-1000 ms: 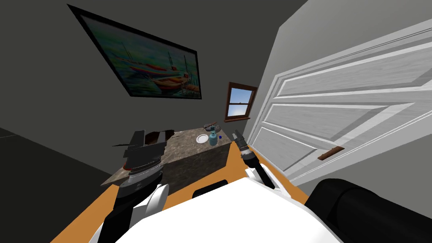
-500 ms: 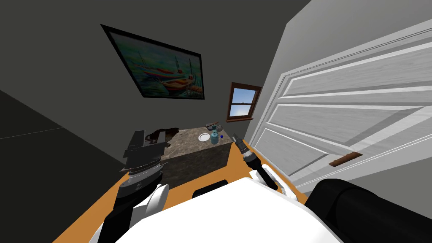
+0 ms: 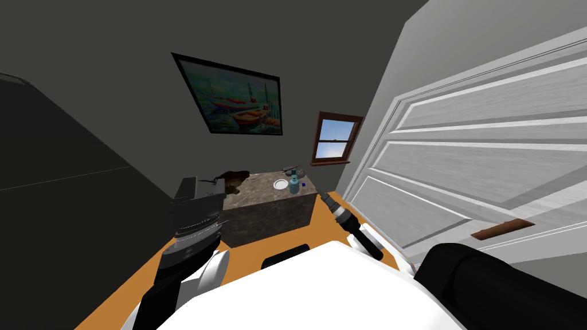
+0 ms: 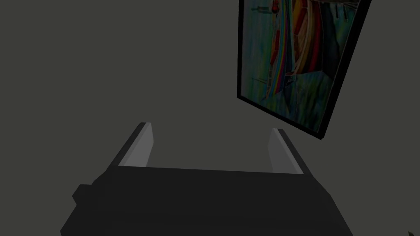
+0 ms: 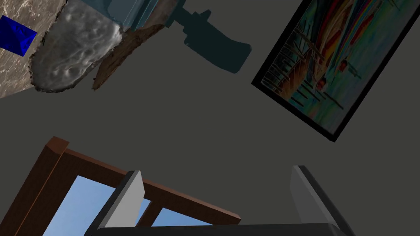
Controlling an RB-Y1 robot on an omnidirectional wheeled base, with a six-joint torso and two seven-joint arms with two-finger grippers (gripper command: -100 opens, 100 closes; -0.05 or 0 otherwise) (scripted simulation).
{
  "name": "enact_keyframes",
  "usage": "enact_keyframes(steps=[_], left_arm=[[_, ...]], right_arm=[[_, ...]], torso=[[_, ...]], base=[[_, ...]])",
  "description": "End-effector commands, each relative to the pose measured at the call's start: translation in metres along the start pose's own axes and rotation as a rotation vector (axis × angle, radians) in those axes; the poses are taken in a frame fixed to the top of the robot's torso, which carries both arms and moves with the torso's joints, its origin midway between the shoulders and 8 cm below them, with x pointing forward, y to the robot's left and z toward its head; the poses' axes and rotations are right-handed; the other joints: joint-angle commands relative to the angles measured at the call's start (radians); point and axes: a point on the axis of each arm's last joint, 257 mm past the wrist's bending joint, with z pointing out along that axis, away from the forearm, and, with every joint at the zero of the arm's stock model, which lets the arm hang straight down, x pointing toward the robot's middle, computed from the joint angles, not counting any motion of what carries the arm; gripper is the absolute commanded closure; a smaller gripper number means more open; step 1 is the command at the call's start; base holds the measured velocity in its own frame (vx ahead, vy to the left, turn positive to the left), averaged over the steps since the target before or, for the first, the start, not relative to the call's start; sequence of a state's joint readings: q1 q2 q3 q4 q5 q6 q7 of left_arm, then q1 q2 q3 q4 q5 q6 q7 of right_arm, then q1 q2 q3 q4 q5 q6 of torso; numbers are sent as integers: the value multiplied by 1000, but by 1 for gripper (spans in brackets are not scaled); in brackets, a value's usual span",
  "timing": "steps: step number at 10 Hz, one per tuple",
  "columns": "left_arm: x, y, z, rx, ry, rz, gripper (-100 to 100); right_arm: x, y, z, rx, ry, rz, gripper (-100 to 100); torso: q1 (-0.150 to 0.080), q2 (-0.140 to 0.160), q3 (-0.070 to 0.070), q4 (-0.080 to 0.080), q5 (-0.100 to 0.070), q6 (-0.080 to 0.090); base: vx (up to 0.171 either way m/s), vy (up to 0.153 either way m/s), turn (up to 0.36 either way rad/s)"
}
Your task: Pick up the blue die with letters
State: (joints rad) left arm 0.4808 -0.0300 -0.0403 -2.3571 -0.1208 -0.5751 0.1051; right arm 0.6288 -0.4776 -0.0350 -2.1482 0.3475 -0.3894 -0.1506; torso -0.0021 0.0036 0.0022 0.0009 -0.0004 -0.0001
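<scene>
My right gripper (image 5: pixel 215 200): fingers spread, nothing between them, forearm stretched forward and low. The blue die (image 5: pixel 16 35) lies well ahead of it on the table (image 3: pixel 261 187), just beside a bottle (image 3: pixel 293 184). My left gripper (image 4: pixel 210 147): raised, fingers spread, empty, near the table's other end.

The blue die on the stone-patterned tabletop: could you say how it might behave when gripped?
The blue die looks like a flat-faced cube, so it probably sits steady and won't roll. It looks small beside the bottle, so likely light, easily nudged.
</scene>
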Motion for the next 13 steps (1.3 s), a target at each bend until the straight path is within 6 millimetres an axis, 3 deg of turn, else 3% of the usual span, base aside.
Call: enact_keyframes(steps=[1,2,3,4,5,6,7,10,13], left_arm=[[0,0,0,0,0,0,0],[0,0,0,0,0,0,0],[0,0,0,0,0,0,0],[0,0,0,0,0,0,0],[0,0,0,0,0,0,0],[0,0,0,0,0,0,0],[0,0,0,0,0,0,0],[0,0,0,0,0,0,0],[0,0,0,0,0,0,0]], right_arm=[[6,-12,-4,20,45,-43,-100],[9,-30,-14,59,91,-70,-100],[12,-31,-14,59,111,-101,-100],[14,-49,-25,99,156,-125,-100],[17,-50,-26,98,179,-158,-100],[17,-69,-38,139,224,-181,-100],[20,-70,-39,138,247,-215,-100],[19,-108,-67,218,364,-296,-100],[19,-128,-85,257,452,-378,-100]], torso=[[0,0,0,0,0,0],[0,0,0,0,0,1],[0,0,0,0,0,0],[0,0,0,0,0,1],[0,0,0,0,0,0],[0,-1,0,0,0,1],[0,0,0,0,0,0],[0,-1,-1,0,0,1],[0,-2,-1,0,0,0]], base=[[-51,-18,99],[-68,-13,195],[-60,-16,98],[-62,-10,222],[-49,-14,93],[-59,-13,180],[-47,-18,101],[-50,-5,183],[-35,-5,154]])
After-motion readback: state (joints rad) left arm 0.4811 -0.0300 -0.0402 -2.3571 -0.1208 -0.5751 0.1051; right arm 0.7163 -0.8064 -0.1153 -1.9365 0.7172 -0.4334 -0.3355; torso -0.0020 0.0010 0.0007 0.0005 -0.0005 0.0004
